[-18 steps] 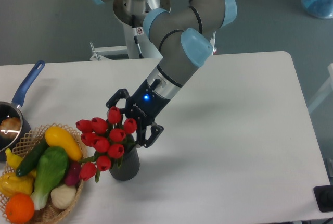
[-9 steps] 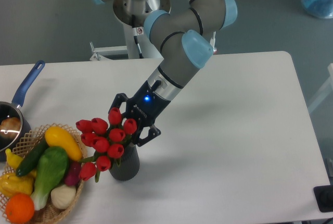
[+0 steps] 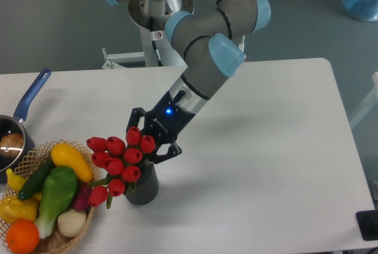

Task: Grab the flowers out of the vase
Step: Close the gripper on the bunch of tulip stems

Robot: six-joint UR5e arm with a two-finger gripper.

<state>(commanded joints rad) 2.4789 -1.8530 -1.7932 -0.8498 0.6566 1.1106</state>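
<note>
The gripper (image 3: 149,142) sits well above the table (image 3: 266,147), angled down and to the left from the arm (image 3: 204,59). Its two dark fingers (image 3: 167,152) stand close on either side of the right-hand buds of the flowers (image 3: 121,156). The jaws are narrowed around those top buds; whether they actually press on them cannot be told from this view. A blue light glows on the gripper body just behind the fingers.

The flowers are a bunch of red tulip buds with green stems. They stand in the vase (image 3: 143,188), leaning left, with the lowest buds hanging over the rim toward the basket (image 3: 71,233). The vase is a dark cylinder, upright on the table, near the front edge and just below the gripper.

The basket stands just left of the vase and holds a yellow squash (image 3: 71,161), green vegetables (image 3: 56,195), an orange (image 3: 23,236) and a white bulb (image 3: 72,221). Farther left, a pan (image 3: 12,142) with a blue handle (image 3: 32,93) lies at the table's left edge.
</note>
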